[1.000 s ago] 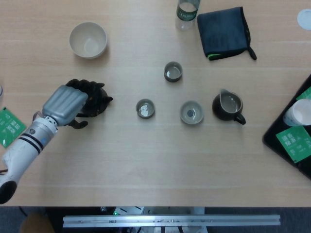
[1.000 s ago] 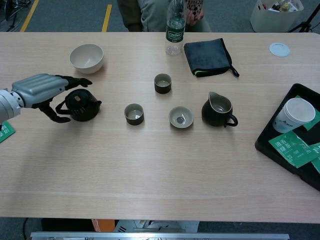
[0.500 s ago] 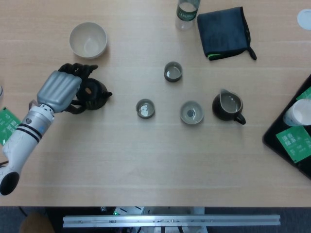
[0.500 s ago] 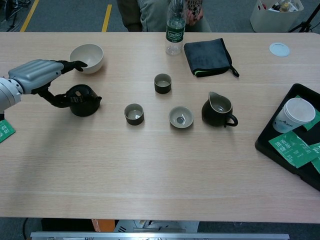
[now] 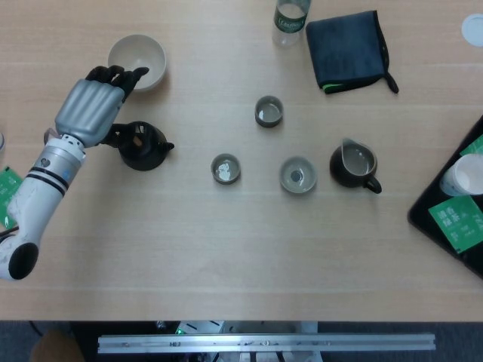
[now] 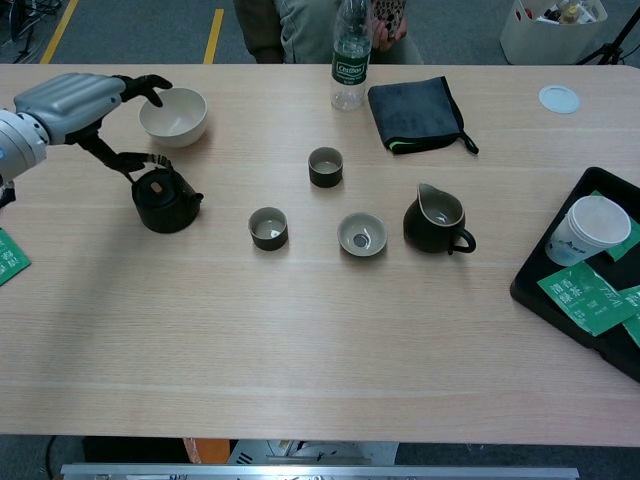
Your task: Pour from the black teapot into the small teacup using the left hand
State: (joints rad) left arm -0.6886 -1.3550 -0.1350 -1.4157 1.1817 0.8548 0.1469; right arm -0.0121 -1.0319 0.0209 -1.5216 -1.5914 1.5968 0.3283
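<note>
1. Broadly, the worktop (image 6: pixel 320 330) is pale wood-grain laminate, and its near half is bare wood.
2. Beyond its far edge the chest view shows grey floor with yellow tape lines, a seated person's lap and a white bin at the far right; the head view shows only a metal rail below the near edge.
3. The black teapot (image 5: pixel 143 145) stands upright near the left edge, spout toward the centre, its lid on.
4. The left hand (image 5: pixel 92 109) hangs over the teapot's handle side with fingers spread and dark fingertips reaching toward the cream bowl (image 5: pixel 137 62); the chest view shows the thumb down at the handle, but whether it grips cannot be told.
5. Three small teacups sit mid-worktop: a dark one (image 6: pixel 268 228) nearest the teapot, another dark one (image 6: pixel 325 166) farther back, and a pale one (image 6: pixel 362 234) to the right.
6. A dark pitcher (image 6: pixel 436 220) stands just right of the pale cup.
7. At the far edge are a water bottle (image 6: pixel 349 60) and a folded dark cloth (image 6: pixel 414 113); a white lid (image 6: pixel 559 98) lies toward the far right corner.
8. A black tray (image 6: pixel 585 290) at the right edge holds a paper cup (image 6: pixel 584 229) and green packets (image 6: pixel 588 294).
9. The right hand appears in neither view.
</note>
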